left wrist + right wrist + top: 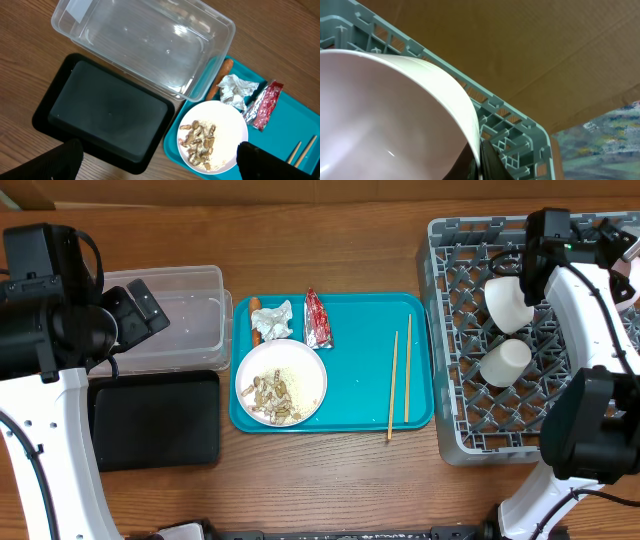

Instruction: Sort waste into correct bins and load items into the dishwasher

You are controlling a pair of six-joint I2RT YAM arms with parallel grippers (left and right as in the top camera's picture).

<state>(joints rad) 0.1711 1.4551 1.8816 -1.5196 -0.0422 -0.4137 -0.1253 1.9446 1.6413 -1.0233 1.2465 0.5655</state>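
desk, overhead: wooden desk (330, 240); teal tray (365, 370) at centre bears plate (303, 375) of food scraps (270, 395), napkin (278, 320), red wrapper (317, 320), chopsticks (407, 370); clear tub (190, 325) and black tray (155, 420) left, grey rack (455, 410) right.
left wrist: left fingers (62, 160) spread wide, empty, hanging over clear tub, seemingly poised to fetch waste.
right wrist: right fingers (490, 165) pinched on the rim of a white bowl (380, 110) inside the rack corner, probably to seat it among the pegs.

Teal tray (360, 360), white bowl (507, 302), red wrapper (317, 320), black bin (155, 418), grey rack (450, 330).
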